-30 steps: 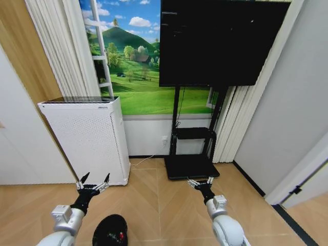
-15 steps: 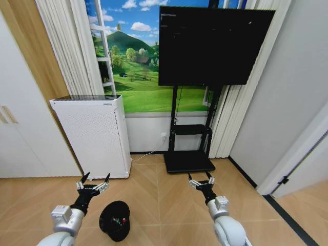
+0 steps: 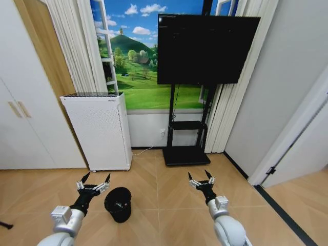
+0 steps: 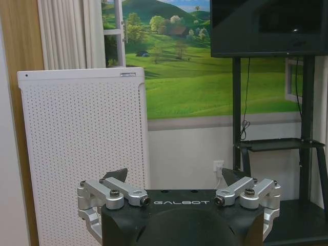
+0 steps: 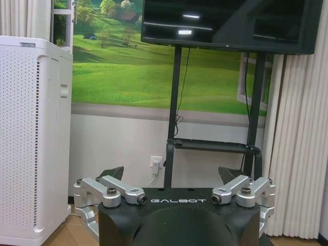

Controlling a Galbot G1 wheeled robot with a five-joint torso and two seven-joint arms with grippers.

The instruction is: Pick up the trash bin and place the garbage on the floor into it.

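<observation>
**Bin sits just inside the left claw's reach line**

The trash bin (image 3: 118,204) stands upright on the floor (image 3: 169,189), its round mouth facing up and its long axis vertical. Something small and reddish shows inside its rim, too small to identify. It lies just to the inner side of the left claw (image 3: 93,182) and a little nearer the robot, low beneath the level at which the claw is held. The right claw (image 3: 200,179) hovers well apart from the bin, across the middle of the floor, so the left arm is plainly the nearer one.

Both claws are released, fingers spread wide and holding nothing; the left wrist view shows the left claw (image 4: 174,177) gaping toward the white air purifier (image 3: 100,130), and the right wrist view shows the right claw (image 5: 171,174) gaping toward the TV stand (image 3: 185,138).

As I judge it, the grasp turns on lowering the left claw and swinging it inward to the bin's rim. No loose garbage is visible on the floor.
</observation>
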